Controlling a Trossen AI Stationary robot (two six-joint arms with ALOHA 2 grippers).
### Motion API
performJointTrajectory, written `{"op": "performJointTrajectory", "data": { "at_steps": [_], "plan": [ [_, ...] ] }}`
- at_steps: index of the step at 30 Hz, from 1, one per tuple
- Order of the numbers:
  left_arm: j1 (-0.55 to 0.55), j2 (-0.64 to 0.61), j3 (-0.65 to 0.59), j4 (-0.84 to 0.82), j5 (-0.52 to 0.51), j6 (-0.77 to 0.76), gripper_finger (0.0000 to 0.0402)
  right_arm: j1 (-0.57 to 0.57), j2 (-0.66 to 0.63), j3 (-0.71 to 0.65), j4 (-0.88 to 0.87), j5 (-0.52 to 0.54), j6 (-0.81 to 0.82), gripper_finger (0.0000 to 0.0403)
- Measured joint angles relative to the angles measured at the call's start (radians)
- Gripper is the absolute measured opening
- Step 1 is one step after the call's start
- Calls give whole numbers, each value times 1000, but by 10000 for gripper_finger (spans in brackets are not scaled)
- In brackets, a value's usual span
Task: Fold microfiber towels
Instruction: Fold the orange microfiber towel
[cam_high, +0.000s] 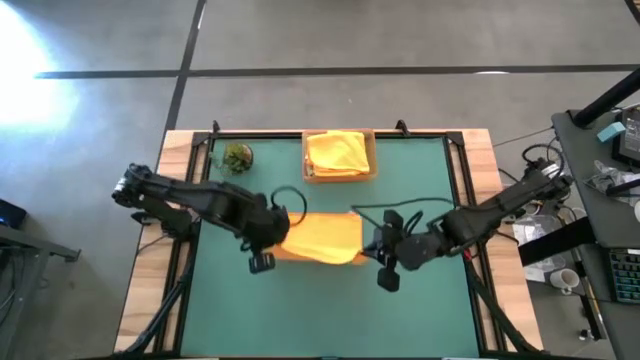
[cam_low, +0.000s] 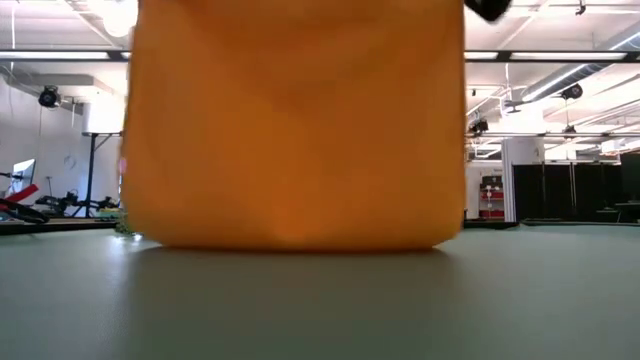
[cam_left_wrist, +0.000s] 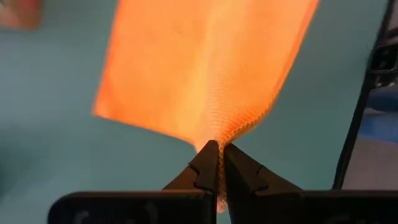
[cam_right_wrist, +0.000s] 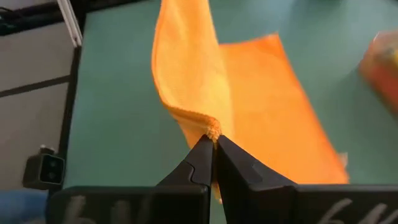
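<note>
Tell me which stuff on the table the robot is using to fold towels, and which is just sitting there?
For the job:
- orange towel, hanging between both arms
- left end effector, pinched shut on one corner
- right end effector, pinched shut on another corner

Just sitting there:
- yellow towels, in the tray
- cardboard tray
- small green plant-like thing
- green mat

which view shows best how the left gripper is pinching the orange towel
The left wrist view: the left gripper is shut on a corner of the orange towel, close up. The high view shows the towel stretched between both grippers. The low view shows only hanging cloth. The right wrist view shows the right gripper's own pinch.
</note>
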Motion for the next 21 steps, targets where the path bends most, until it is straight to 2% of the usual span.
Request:
{"op": "performJointTrajectory", "data": {
  "at_steps": [7,11,17,21],
  "plan": [
    [-63,0,-226,233,50,-197,0,9,26,-188,166,-5,126,8],
    [-97,0,-322,342,65,-298,0,23,50,-268,305,-50,165,8],
    [-117,0,-413,381,73,-367,0,30,126,-291,389,-82,176,8],
    [-112,0,-450,373,17,-367,0,7,169,-277,384,-77,163,8]
  ]
}}
